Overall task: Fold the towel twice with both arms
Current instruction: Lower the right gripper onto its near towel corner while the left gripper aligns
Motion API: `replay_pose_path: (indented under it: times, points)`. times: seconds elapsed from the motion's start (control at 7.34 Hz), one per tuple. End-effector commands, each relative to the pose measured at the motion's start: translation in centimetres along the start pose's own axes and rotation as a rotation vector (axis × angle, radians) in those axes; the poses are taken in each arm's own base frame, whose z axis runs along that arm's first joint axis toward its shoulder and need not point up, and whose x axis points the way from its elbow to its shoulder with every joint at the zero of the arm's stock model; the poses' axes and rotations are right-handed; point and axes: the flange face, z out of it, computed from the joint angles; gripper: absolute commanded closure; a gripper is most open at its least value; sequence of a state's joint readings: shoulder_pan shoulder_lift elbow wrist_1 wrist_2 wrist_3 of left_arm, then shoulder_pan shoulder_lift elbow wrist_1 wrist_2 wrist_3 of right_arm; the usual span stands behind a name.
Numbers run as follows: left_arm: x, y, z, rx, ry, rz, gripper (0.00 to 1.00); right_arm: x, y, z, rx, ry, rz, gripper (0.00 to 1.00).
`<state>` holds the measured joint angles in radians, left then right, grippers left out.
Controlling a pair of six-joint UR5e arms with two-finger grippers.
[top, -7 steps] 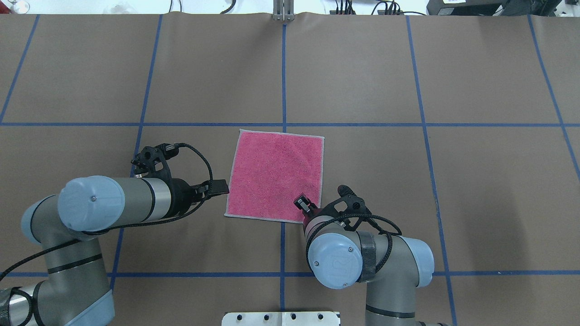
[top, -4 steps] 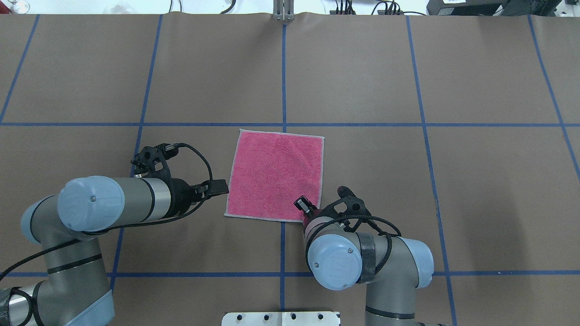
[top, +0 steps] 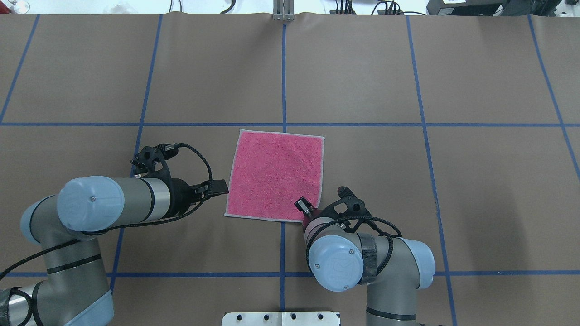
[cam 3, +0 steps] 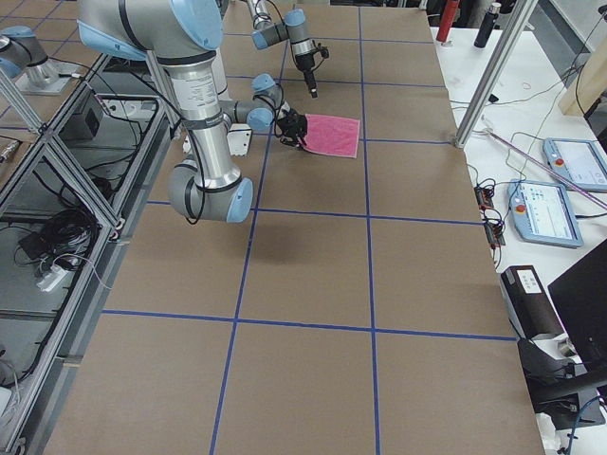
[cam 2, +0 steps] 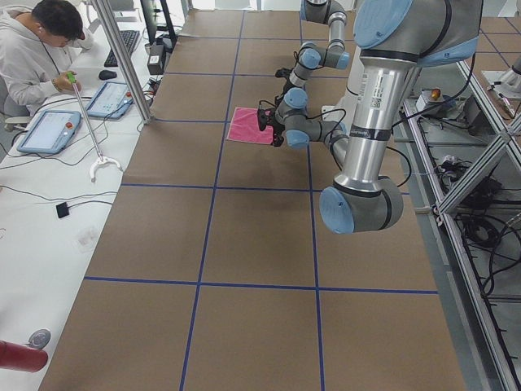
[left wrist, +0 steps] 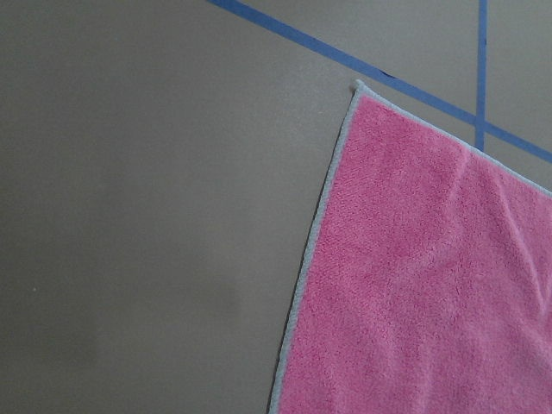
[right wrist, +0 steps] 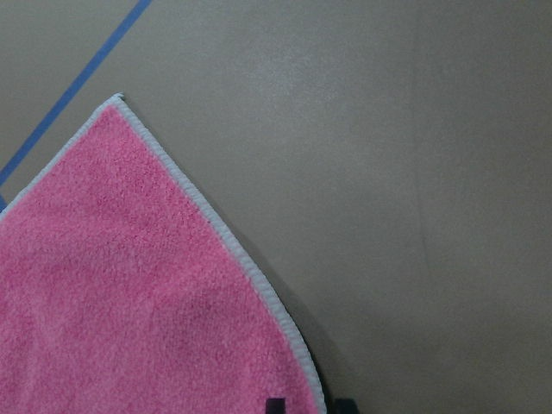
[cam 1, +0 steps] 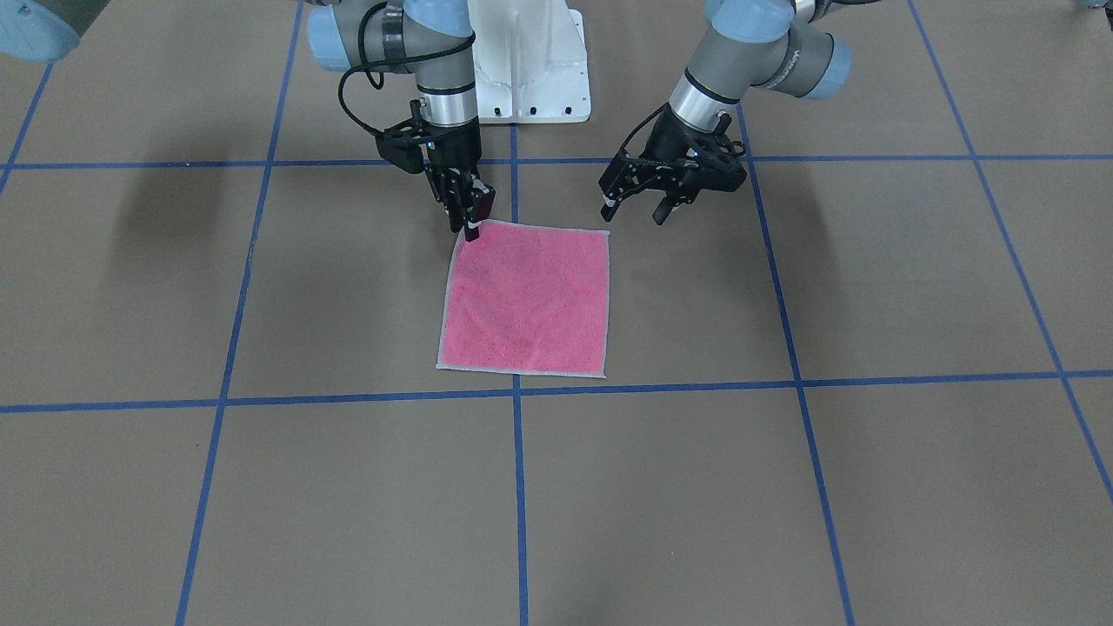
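Right hand (cam 1: pixel 470 228) closes narrow on the towel (cam 1: pixel 526 300) corner directly beneath it, while the left hand (cam 1: pixel 635 213) hovers wide open just beside the neighbouring corner. Pink face up, flat on the counter (cam 1: pixel 783 478); neither fold looks begun.

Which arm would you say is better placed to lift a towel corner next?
Right. The right hand straddles the towel's corner edge, while the left hand hangs open beside the cloth.
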<state>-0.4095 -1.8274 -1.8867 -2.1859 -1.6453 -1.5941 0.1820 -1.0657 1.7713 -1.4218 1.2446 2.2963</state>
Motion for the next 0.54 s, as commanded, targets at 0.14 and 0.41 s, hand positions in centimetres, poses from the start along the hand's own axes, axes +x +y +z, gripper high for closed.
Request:
replay_pose_path:
  times: [0.14, 0.41]
  points:
    - [0.03, 0.07, 0.07, -0.001, 0.000, -0.001, 0.00, -0.15, -0.13, -0.32, 0.007, -0.014, 0.000, 0.83]
    - [0.01, 0.72, 0.74, -0.012, -0.008, 0.002, 0.00, -0.26, -0.29, -0.49, 0.008, -0.020, 0.002, 1.00]
